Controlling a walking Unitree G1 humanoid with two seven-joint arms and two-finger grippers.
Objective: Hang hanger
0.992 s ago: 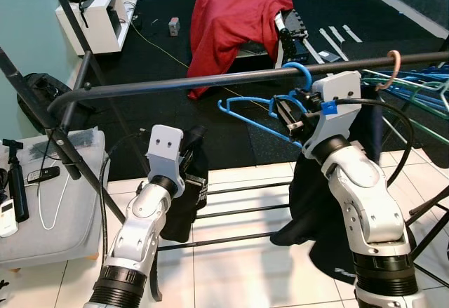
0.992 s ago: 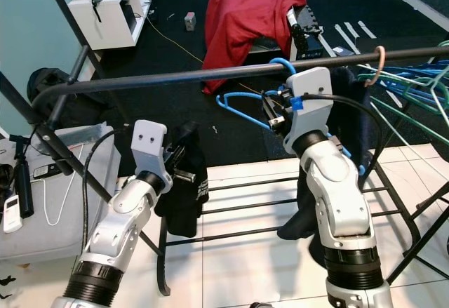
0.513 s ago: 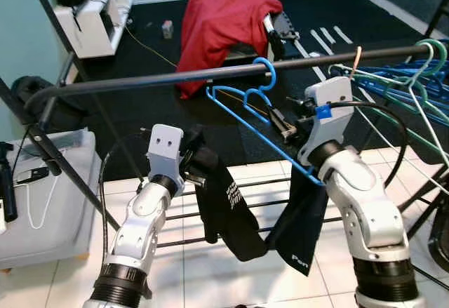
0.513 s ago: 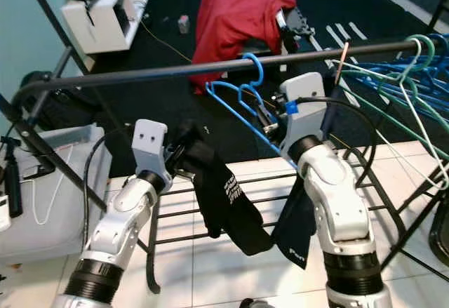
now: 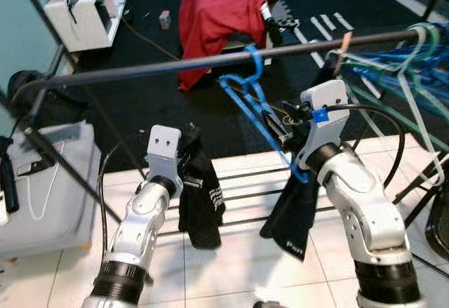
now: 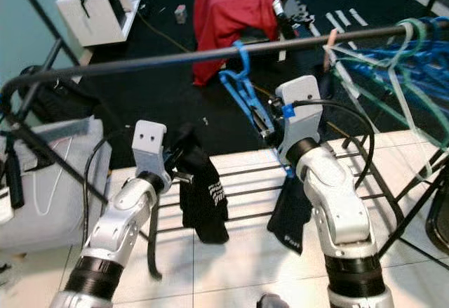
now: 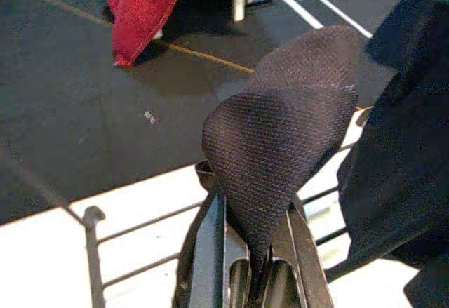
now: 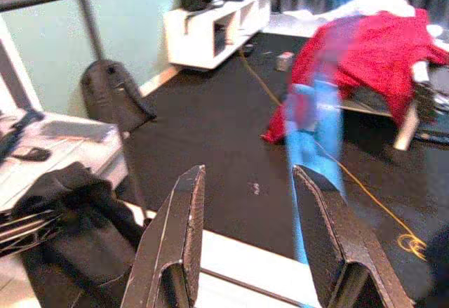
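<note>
A blue hanger (image 5: 261, 115) hangs by its hook on the black rail (image 5: 140, 69), turned almost edge-on, with a black garment (image 5: 287, 217) drooping from its lower end. My right gripper (image 5: 279, 124) sits just beside the hanger's arm, below the rail. In the right wrist view its fingers (image 8: 175, 238) stand apart, open, with the blurred blue hanger (image 8: 316, 132) beyond them. My left gripper (image 5: 191, 155) is lower and to the left, shut on a black cloth (image 7: 280, 154) that dangles down (image 5: 202, 203).
Several blue and green hangers (image 5: 410, 59) crowd the rail's right end. Low rack bars (image 5: 238, 190) run under both arms. A grey box (image 5: 42, 182) stands at the left. Behind lie a red cloth over a seat (image 5: 217, 10) and a white shelf (image 5: 77, 13).
The hanger, held by my right gripper up at the rail a second ago, now hangs free on the rail and has swung edge-on. The right gripper has drawn back slightly. The camera has shifted.
</note>
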